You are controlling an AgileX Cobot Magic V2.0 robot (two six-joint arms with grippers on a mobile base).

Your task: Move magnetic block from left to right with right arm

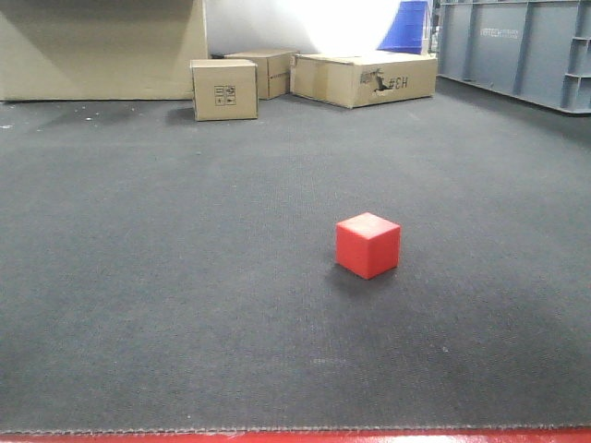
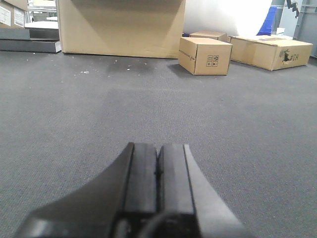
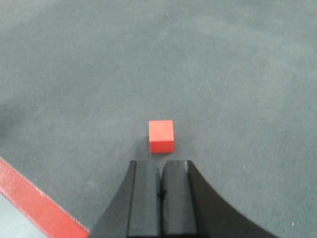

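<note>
Magnetic block (image 3: 161, 136) sitting on grey carpet (image 1: 166, 277), just ahead of right gripper (image 3: 159, 178), fingers pressed together, holding nothing; left gripper (image 2: 157, 163) likewise.

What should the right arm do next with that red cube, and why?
Probably open the right gripper first. Its fingers are pressed together above the carpet, and the magnetic block lies free just ahead of them, untouched. It likely can't straddle the cube until the jaws part.
</note>
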